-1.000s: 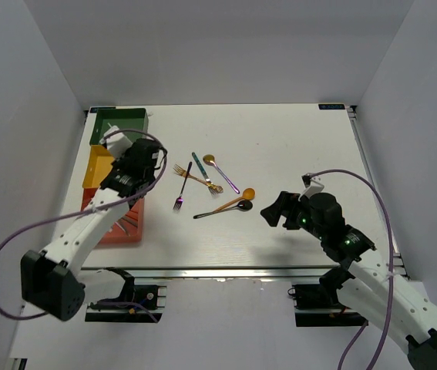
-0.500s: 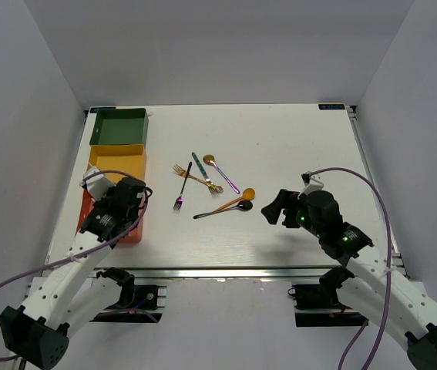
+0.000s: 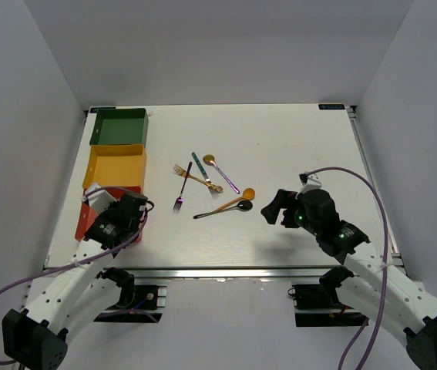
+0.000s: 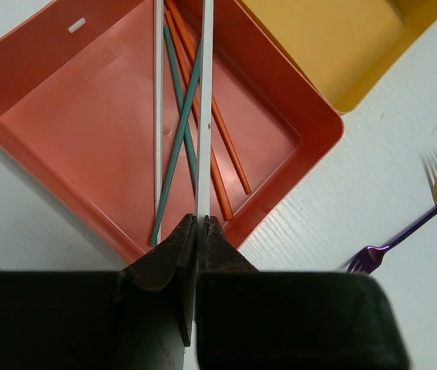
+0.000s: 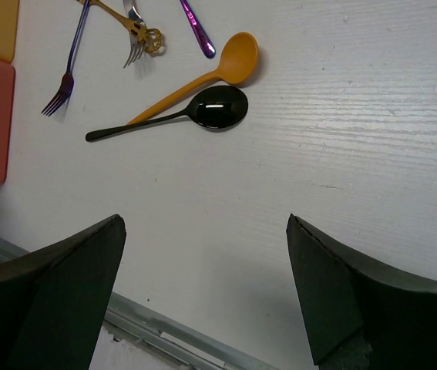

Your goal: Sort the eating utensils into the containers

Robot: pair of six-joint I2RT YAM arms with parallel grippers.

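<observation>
1. I'm holding the left claw (image 4: 196, 223) pinched shut on a white chopstick (image 4: 205, 116), right over the near end of the orange-red tray (image 4: 48, 69). Grip is at the stick's near end, so the rest is pointing out along the tray's length, lined up w/ what's already in there.
2. Inside the orange-red tray: two teal chopsticks (image 4: 178, 135) crossing, orange ones (image 4: 216, 131) under them, and a second white stick (image 4: 158, 108) lying just beside. So I'm reading this tray as the chopstick bin; the held one looks ready for release, my guess.
3. Yellow tray (image 3: 115, 165) is sitting just beyond the orange-red tray, green tray (image 3: 119, 126) beyond that. Can't see anything in either from the top cam.
4. Right claw (image 5: 203, 254) is hanging open, jaws wide apart, gripping nothing, well to the right of the orange-red tray. I'm parking it there so it's clear of the left arm but near the pile.
5. Remaining on the bench (image 3: 295, 139), right of the orange-red tray: purple fork (image 3: 181, 187), gold fork (image 3: 191, 176), teal-handled piece (image 3: 200, 168), purple spoon (image 3: 223, 176), orange spoon (image 5: 203, 73), black spoon (image 5: 172, 114). Forks & spoons not sorted yet.
</observation>
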